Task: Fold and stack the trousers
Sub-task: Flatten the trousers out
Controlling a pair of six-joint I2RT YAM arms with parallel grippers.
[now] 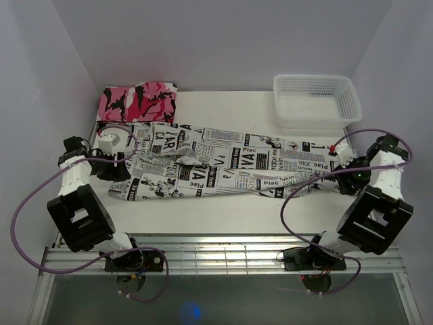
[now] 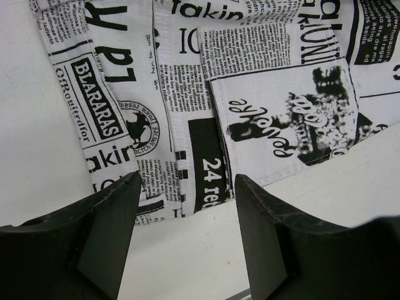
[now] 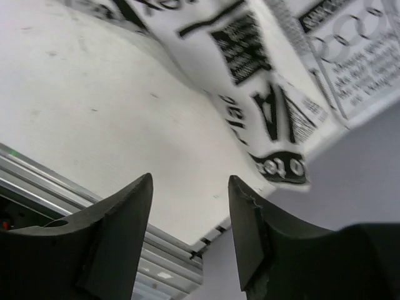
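Left gripper (image 2: 187,180) agape, trousers (image 1: 230,169) seemingly creased

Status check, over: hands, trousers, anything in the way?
Left hand open over left end of trousers. Right hand open by right end. Trousers spread out, unfolded. Camouflage garment beside them at far left; basket far right, apart.

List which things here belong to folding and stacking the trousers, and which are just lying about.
Belongs to the job:
long white cloth trousers printed with black newspaper text
open left gripper
open right gripper
pink, black and white camouflage garment, back left

Lying about:
white plastic mesh basket, back right
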